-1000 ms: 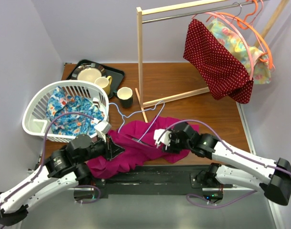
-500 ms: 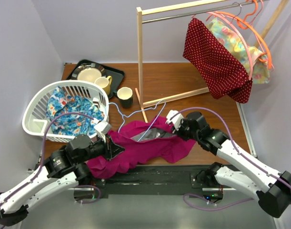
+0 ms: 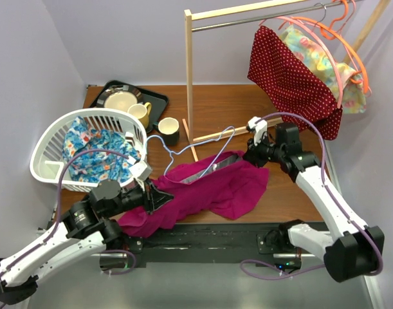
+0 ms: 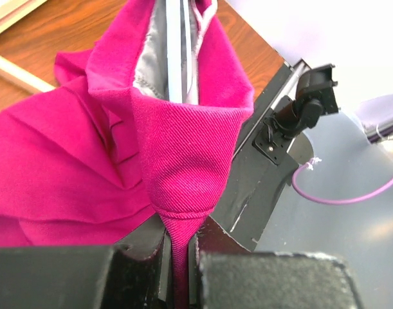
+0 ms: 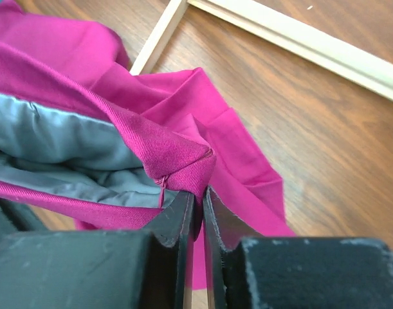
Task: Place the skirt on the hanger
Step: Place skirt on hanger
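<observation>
A magenta skirt point(image 3: 231, 188) with grey lining lies crumpled at the table's near edge. A thin lilac wire hanger point(image 3: 206, 141) rests across its far side, one end dipping into the waist opening. My left gripper point(image 3: 159, 195) is shut on the waistband's left end; the cloth is pinched into a narrow fold between the jaws point(image 4: 178, 251). My right gripper point(image 3: 247, 156) is shut on the waistband's right corner point(image 5: 201, 199), where magenta cloth point(image 5: 177, 158) and grey lining point(image 5: 54, 141) meet. The waist is stretched between both grippers.
A white basket point(image 3: 51, 168) holding blue floral cloth stands at the left. A black tray point(image 3: 159, 100) with a plate and yellow mug, and a dark mug point(image 3: 168, 131), lie behind. The wooden rack point(image 3: 188, 77) carries a red dotted garment point(image 3: 292, 84) on a pink hanger.
My right gripper moved right and away from me and shut on the waistband corner, pulling the skirt's waist open and taut. The hanger shifted right with it. The left gripper held still.
</observation>
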Action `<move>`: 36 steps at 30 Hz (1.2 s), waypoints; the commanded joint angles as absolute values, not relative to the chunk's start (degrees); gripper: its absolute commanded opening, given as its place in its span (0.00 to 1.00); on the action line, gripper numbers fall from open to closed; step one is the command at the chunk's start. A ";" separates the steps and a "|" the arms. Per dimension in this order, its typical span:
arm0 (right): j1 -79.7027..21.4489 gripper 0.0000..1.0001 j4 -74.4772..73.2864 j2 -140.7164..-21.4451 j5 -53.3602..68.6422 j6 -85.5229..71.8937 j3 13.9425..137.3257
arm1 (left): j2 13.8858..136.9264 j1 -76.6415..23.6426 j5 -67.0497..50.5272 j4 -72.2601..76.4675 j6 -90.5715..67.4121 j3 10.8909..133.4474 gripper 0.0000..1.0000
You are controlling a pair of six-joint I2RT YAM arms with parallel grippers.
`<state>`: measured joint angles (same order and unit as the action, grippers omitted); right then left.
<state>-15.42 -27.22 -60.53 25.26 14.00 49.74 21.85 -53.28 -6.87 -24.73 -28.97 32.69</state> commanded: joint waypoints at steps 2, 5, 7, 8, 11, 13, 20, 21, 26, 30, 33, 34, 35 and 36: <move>-9.06 0.00 -28.30 -65.65 34.61 9.15 55.71 | 21.88 -53.35 -12.48 -17.31 -20.93 33.49 0.00; -5.37 0.00 -28.56 -67.58 39.80 6.69 57.82 | 23.37 -53.44 -12.39 -17.76 -19.16 33.92 0.00; -3.43 0.00 -28.74 -68.20 42.61 5.37 58.79 | 24.51 -53.44 -13.01 -17.22 -17.94 34.10 0.00; -2.99 0.00 -28.83 -68.73 43.15 5.01 59.84 | 25.91 -53.35 -12.75 -17.31 -17.84 34.45 0.00; -1.94 0.00 -29.09 -69.34 45.61 3.26 61.60 | 29.51 -53.35 -12.92 -17.14 -16.53 35.33 0.00; -1.15 0.00 -29.62 -69.78 46.49 2.47 62.75 | 31.19 -53.35 -12.31 -17.84 -15.82 36.03 0.00; 4.65 0.00 -30.93 -71.01 50.62 1.41 66.88 | 31.91 -53.35 -9.32 -19.16 -15.12 37.88 0.00; 5.70 0.00 -31.11 -71.19 51.67 1.49 67.23 | 31.99 -53.44 -9.06 -19.25 -15.20 37.97 0.00; 6.15 0.00 -31.99 -71.37 51.33 1.76 69.34 | 35.06 -53.44 -9.05 -20.13 -14.15 39.46 0.00; 6.42 0.00 -32.34 -70.75 48.79 1.76 70.84 | 38.14 -53.44 -9.58 -22.05 -12.84 41.74 0.00; 6.77 0.00 -32.34 -70.66 46.32 0.44 71.80 | 40.07 -53.35 -8.88 -23.89 -11.61 43.76 0.00; 6.77 0.00 -32.34 -70.66 45.01 0.44 72.50 | 41.04 -53.44 -8.35 -24.43 -11.43 44.81 0.00; 6.77 0.00 -32.87 -70.75 44.13 0.44 73.03 | 41.48 -53.44 -8.09 -25.04 -11.16 45.35 0.00; 6.77 0.00 -33.39 -70.66 43.08 0.44 73.65 | 41.92 -53.35 -7.39 -26.09 -10.64 45.87 0.00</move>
